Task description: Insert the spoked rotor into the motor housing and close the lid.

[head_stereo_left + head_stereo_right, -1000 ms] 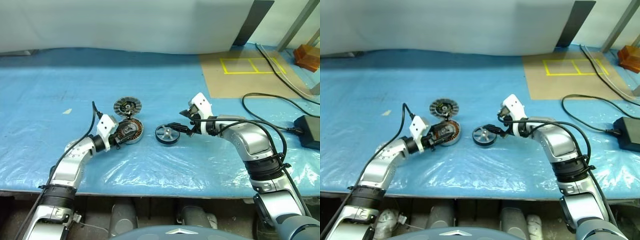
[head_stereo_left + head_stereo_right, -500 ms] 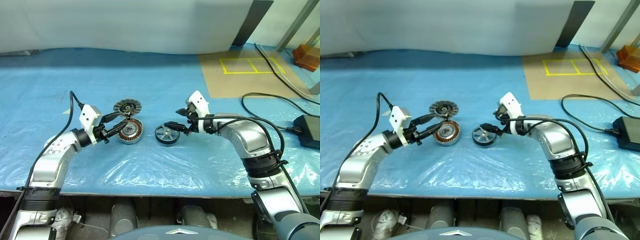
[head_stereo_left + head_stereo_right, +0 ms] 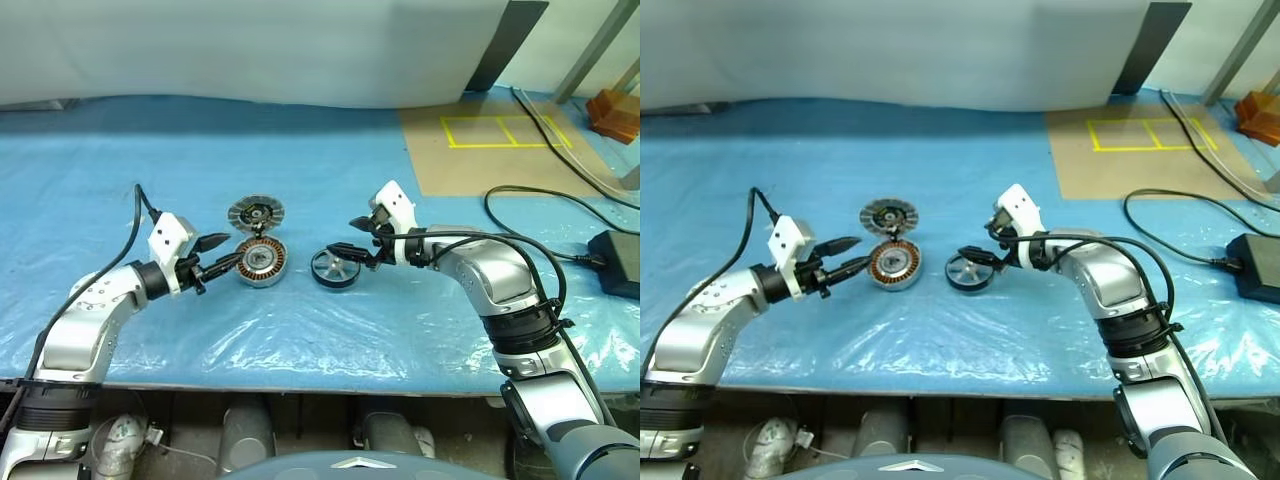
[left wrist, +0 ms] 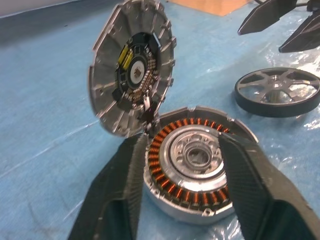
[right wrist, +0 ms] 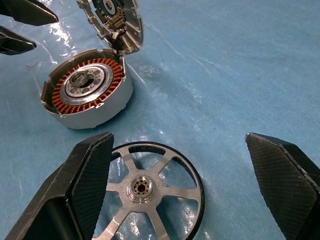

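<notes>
- The left gripper (image 3: 222, 253) has drawn back off the motor housing (image 3: 260, 262), fingers apart and empty, leaving the housing's copper windings exposed for loading.
- The right gripper (image 3: 352, 250) hovers spread wide over the spoked rotor (image 3: 335, 269), black-rimmed, flat on the plastic sheet (image 3: 330, 180).
- Beyond, the ribbed lid (image 3: 256, 213) touches the housing's rim.

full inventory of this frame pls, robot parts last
spoked rotor: 1, black ring with silver spokes, flat on the sheet, under the right gripper
motor housing: 1, silver with copper windings, left of the rotor
lid: 1, grey ribbed disc, just behind the housing, touching it
plastic sheet: 1, blue, covers the table
brown mat: 1, yellow taped boxes, far right
black cables: several, right side
black adapter: 1, right edge
left gripper: open, empty, beside the housing
right gripper: open, empty
</notes>
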